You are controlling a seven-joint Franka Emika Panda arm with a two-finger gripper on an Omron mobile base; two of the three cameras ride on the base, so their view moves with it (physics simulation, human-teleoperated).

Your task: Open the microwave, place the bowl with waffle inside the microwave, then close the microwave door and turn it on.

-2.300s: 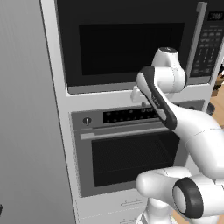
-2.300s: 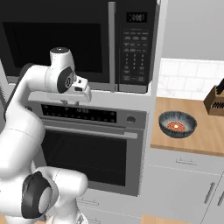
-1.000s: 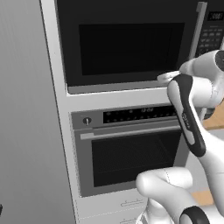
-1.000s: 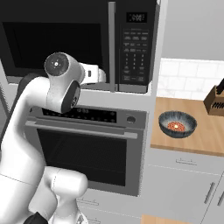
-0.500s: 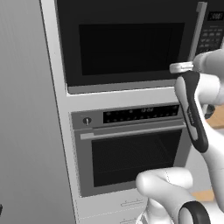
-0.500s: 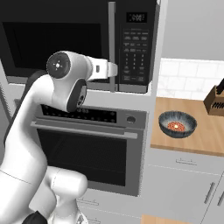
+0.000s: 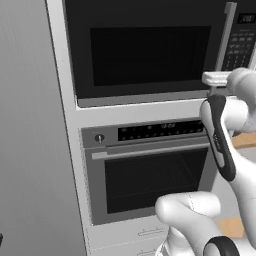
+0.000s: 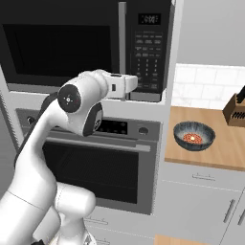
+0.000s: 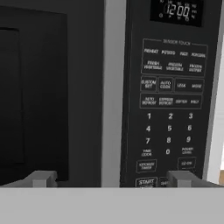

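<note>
I've got the end effector (image 9: 109, 179) spread apart, empty, handle (image 9: 114, 87) dead ahead between fingertips to pull the microwave door (image 9: 35, 87) open.

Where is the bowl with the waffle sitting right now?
In the right base view, the bowl sits on the wooden counter to the right of the oven, below and right of the microwave, with the knife block behind it to the right.

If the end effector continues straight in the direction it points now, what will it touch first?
Most likely the front of the microwave: the end effector faces the silver handle, with the keypad panel beside it. How near it is remains unclear.
</note>
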